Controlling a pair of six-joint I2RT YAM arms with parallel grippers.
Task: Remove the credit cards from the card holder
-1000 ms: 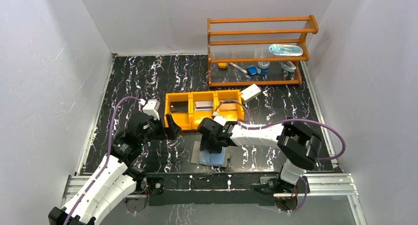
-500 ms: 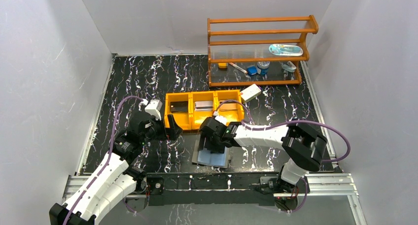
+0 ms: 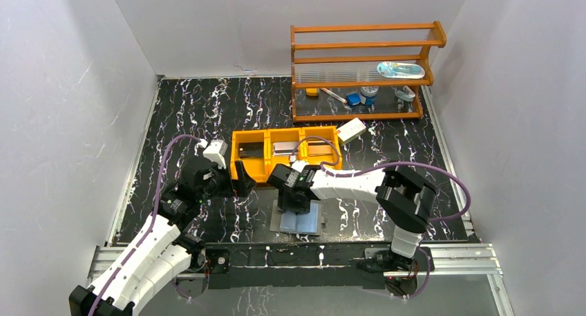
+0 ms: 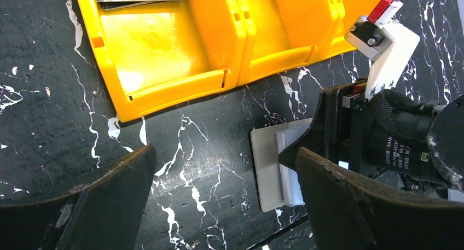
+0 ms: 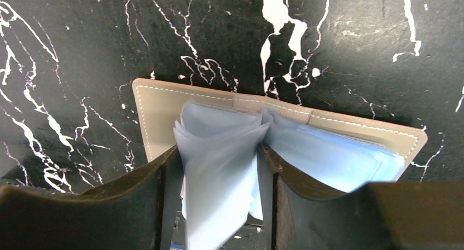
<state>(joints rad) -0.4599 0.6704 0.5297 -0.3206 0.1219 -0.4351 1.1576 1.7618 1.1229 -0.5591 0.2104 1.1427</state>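
The left gripper (image 4: 224, 151) hangs over the black marbled worktop (image 3: 200, 115) left of its middle, just off the near left corner of the orange three-compartment tray (image 3: 303, 165). Its jaws are spread wide with nothing between them. The tray sits about mid-worktop. Its left compartment holds a dark credit card (image 3: 250, 150) and its middle compartment a silvery grey credit card (image 3: 285, 148). The right compartment shows a brownish flat piece (image 3: 319, 149) under a loop of purple cable (image 3: 314, 139), too small to name with certainty. Just nearer than the tray, close to the middle of the worktop's near edge, the card holder (image 5: 323, 146) lies open and flat, grey cover down and pale blue sleeves facing up. The right gripper (image 5: 219, 149) is down on it from above, its two dark fingers (image 5: 164, 190) clenched on a raised bundle of those sleeves on the holder's left half. The bundle fills the gap and touches both fingers, while the sleeves on the right half lie flat. No card can be made out in the visible pockets. Off the tray's far right corner lies a white rectangular box (image 3: 351, 130), tilted. Beyond it, in the worktop's far right corner, stands a wooden shelf rack (image 3: 363, 53) with small items on its lower levels.
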